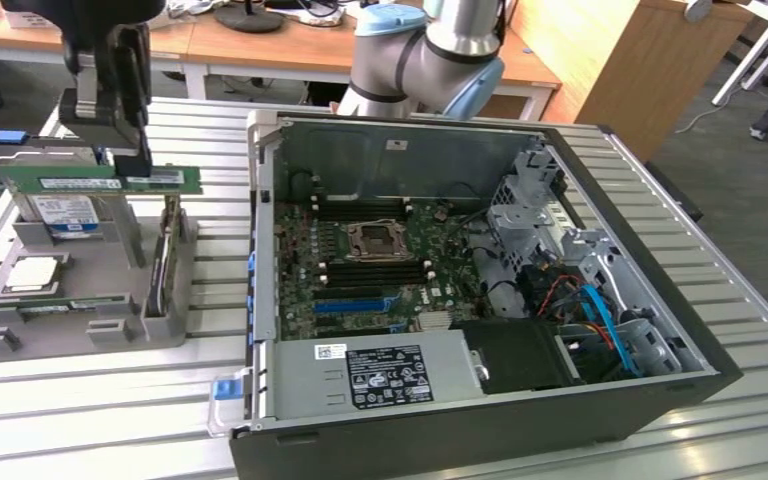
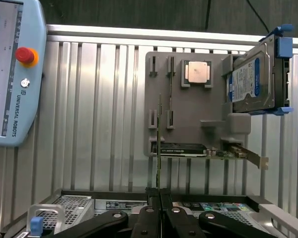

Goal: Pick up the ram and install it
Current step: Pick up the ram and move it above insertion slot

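Note:
The ram (image 1: pixel 57 184) is a long green stick with a white label. It hangs level in the air above the grey parts holder (image 1: pixel 91 325) on the exterior view's left. My gripper (image 1: pixel 131 162) comes down from above and is shut on the stick's upper edge near its middle. In the wrist view the ram (image 2: pixel 159 134) appears edge-on as a thin line running out from my closed fingertips (image 2: pixel 150 199), with the grey parts holder (image 2: pixel 188 129) behind it. The open computer case (image 1: pixel 651 395) lies to the exterior view's right, its motherboard (image 1: pixel 357 290) facing up.
The holder carries a silver hard drive (image 1: pixel 67 215), a square processor (image 1: pixel 31 272) and an upright card (image 1: pixel 160 272). A teach pendant (image 2: pixel 10 74) lies on the slatted metal table (image 1: pixel 91 420). The arm's base (image 1: pixel 424 55) stands behind the case. Desks stand further back.

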You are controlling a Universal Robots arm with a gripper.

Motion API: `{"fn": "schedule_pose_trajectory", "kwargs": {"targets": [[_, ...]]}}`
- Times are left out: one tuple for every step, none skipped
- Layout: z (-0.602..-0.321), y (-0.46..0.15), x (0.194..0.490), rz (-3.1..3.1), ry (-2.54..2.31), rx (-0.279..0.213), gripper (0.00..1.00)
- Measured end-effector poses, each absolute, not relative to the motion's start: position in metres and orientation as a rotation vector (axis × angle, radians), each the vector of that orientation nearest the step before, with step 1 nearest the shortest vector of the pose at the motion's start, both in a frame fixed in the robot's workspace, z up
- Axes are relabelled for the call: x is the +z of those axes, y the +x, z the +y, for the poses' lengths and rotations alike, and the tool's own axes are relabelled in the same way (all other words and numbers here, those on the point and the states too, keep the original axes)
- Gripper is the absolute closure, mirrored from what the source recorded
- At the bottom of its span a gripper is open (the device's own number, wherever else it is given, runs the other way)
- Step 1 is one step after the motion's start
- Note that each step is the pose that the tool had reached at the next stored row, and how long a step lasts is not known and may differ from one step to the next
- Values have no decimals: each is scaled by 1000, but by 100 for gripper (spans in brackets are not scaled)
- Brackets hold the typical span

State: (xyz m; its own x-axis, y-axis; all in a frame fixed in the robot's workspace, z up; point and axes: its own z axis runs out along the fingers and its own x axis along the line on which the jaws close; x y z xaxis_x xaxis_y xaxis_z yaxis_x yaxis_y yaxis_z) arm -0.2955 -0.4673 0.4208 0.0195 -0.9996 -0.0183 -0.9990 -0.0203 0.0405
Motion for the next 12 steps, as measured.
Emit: {"fn": "schedule_pose_trajectory", "kwargs": {"targets": [[-467, -293, 421, -2188, 2231, -65, 88], [-467, -290, 421, -2187, 2231, -65, 88], [-467, -287, 421, -2188, 2231, -65, 88], [-467, -283, 421, -2188, 2231, -65, 88], [-467, -280, 421, -2188, 2231, -65, 88], [-467, -276, 421, -2188, 2231, -65, 88], [-467, -272, 421, -2187, 2231, -65, 88], [-467, -268, 421, -2187, 2231, -65, 88], [-467, -264, 421, -2187, 2231, -65, 88], [-467, -260, 421, -2187, 2231, -65, 88], [-467, -257, 421, -2188, 2231, -65, 88], [-467, -253, 421, -2187, 2231, -65, 88]]}}
